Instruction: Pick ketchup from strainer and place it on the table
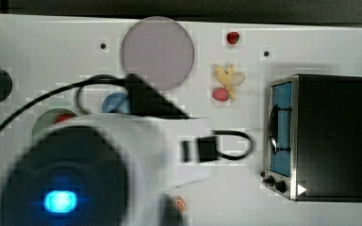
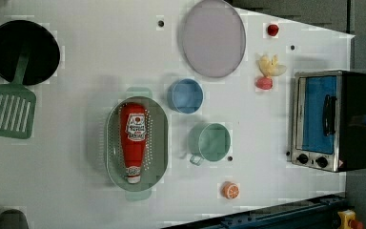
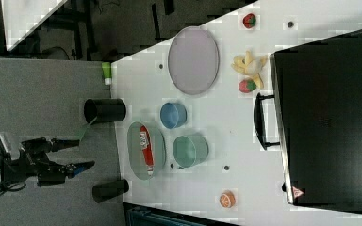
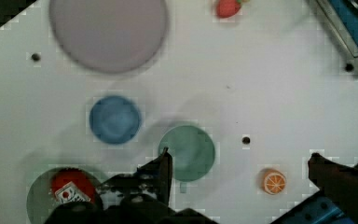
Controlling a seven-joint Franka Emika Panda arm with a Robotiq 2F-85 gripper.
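Ketchup (image 2: 133, 139), a glossy red bottle, lies in perforated oval strainer (image 2: 159, 143).

In the top view the blurred arm (image 1: 99, 160) hides most of the strainer (image 1: 47, 120) and ketchup (image 1: 64, 117) beneath the tool.

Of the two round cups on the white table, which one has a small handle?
The green round cup, standing between the pale green oval strainer and the orange slice; a small handle projects from its rim. The blue round cup has none.
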